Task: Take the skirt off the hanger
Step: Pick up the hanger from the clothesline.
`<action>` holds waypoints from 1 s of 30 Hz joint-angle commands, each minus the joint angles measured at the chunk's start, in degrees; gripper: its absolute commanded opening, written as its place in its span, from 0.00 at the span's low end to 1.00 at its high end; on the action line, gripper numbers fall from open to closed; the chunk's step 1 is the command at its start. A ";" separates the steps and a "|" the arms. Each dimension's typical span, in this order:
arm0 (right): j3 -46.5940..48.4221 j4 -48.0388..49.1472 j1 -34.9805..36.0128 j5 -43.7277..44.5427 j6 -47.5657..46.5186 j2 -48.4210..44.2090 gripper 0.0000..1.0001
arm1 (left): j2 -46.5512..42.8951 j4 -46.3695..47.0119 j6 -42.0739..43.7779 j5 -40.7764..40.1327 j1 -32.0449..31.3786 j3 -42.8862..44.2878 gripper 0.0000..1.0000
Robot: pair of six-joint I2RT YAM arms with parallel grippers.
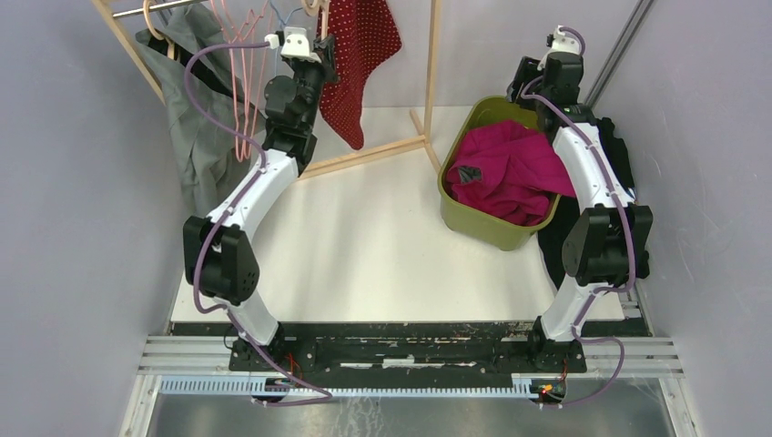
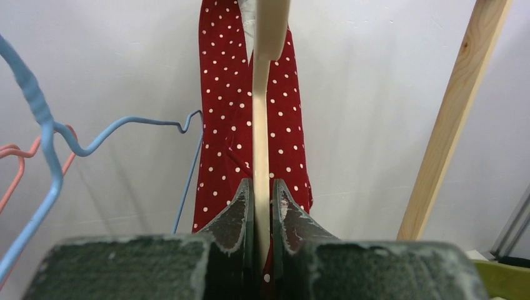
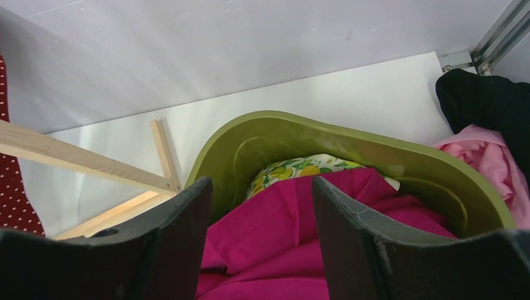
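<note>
Top external view: the skirt [image 1: 360, 55], red with white dots, hangs from the rail at the far end of the wooden rack [image 1: 431, 64], between the left arm's wrist and the rack's right post. Its long axis runs vertically; the lower edge narrows to a point directed down at the table [image 1: 364, 246].

In the left wrist view the skirt [image 2: 222, 125] appears as a narrow upright band behind a pale wooden hanger [image 2: 261, 125] seen edge-on, with its length also vertical. The left gripper [image 2: 262, 194] is clamped on this hanger, one finger on each face, fingers [image 2: 236, 212] nearly together.

Obstructions to the left of the skirt: a blue wire hanger [image 2: 47, 131], pink wire hangers [image 1: 238, 82] and a grey garment [image 1: 196, 118] on the same rail.

The right gripper [image 3: 261, 206] holds nothing, its jaws spread apart, above a green bin [image 3: 350, 137] containing a magenta cloth [image 3: 281, 250]. Black cloth [image 3: 487, 100] and pink cloth [image 3: 484, 156] lie just beside the bin.
</note>
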 commanded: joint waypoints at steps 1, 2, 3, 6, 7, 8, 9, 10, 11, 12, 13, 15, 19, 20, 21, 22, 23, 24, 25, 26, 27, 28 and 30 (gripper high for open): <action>0.43 2.94 -0.18 0.28 0.00 -0.18 0.65 | -6.41 -0.28 0.27 3.53 0.38 0.65 0.03; 0.43 2.94 -0.25 0.29 -0.03 -0.20 0.65 | -6.92 -3.02 1.00 4.42 0.38 0.80 0.03; 0.43 2.94 -0.22 0.29 -0.05 -0.29 0.65 | -7.46 -6.08 1.91 5.34 0.38 0.97 0.03; 0.35 2.86 -0.20 0.47 -0.22 -0.39 0.65 | -9.66 -14.70 3.74 6.98 0.38 0.35 0.03; 0.35 2.85 -0.20 0.49 -0.24 -0.40 0.65 | -10.58 -16.90 4.02 7.40 0.38 -0.45 0.03; 0.34 2.85 -0.24 0.54 -0.28 -0.38 0.65 | -11.48 -19.11 4.29 7.69 0.38 -1.39 0.03; 0.34 2.85 -0.21 0.41 -0.29 -0.37 0.65 | -12.41 -21.25 4.49 7.96 0.38 -2.28 0.03; 0.28 2.85 -0.20 0.34 -0.33 -0.48 0.65 | -13.34 -23.82 4.71 8.16 0.40 -3.13 0.03; 0.22 2.81 -0.22 0.26 -0.38 -0.53 0.65 | -14.07 -26.79 4.99 8.22 0.38 -3.65 0.03; 0.11 2.84 -0.22 0.26 -0.54 -0.65 0.65 | -14.77 -30.03 5.33 8.31 0.39 -3.84 0.03; -0.10 2.85 -0.23 0.21 -0.63 -0.85 0.65 | -15.52 -33.06 5.73 8.53 0.38 -4.17 0.03; -0.79 2.89 -0.20 -0.31 -0.62 -1.34 0.65 | -17.42 -37.80 6.31 8.81 0.37 -5.32 0.03; -2.86 2.89 1.01 -2.17 -0.46 -3.65 0.65 | -22.50 -44.20 5.96 11.53 0.38 -8.74 0.03; -3.47 2.94 1.69 -2.52 -0.61 -4.49 0.65 | -23.61 -45.66 5.55 12.23 0.36 -9.38 0.03; -4.13 2.98 2.64 -2.60 -0.68 -5.54 0.65 | -24.73 -46.91 5.13 12.92 0.38 -10.21 0.03; -4.86 3.02 3.74 -2.79 -0.84 -6.68 0.65 | -25.77 -48.32 5.09 14.01 0.38 -10.81 0.03; -5.54 2.92 5.26 -2.90 -1.42 -7.86 0.65 | -26.83 -49.73 5.07 15.01 0.38 -11.31 0.03; -6.16 2.61 7.16 -2.83 -2.06 -9.07 0.65 | -27.86 -50.93 5.17 16.27 0.38 -11.56 0.03; -6.64 2.18 9.34 -2.87 -2.88 -10.02 0.65 | -28.89 -52.44 5.39 17.76 0.38 -11.60 0.03; -6.94 1.50 11.68 -2.87 -4.16 -11.12 0.65 | -30.03 -53.76 5.60 19.07 0.33 -11.69 0.03; -7.21 0.69 14.10 -3.15 -5.11 -11.93 0.65 | -31.28 -54.61 5.81 20.37 0.37 -11.86 0.03; -7.37 -0.02 16.18 -4.26 -5.64 -12.86 0.65 | -32.70 -55.38 6.19 21.56 0.38 -12.03 0.03; -6.81 -2.10 20.08 -7.26 -5.66 -13.86 0.65 | -35.16 -57.04 7.38 23.70 0.38 -12.03 0.03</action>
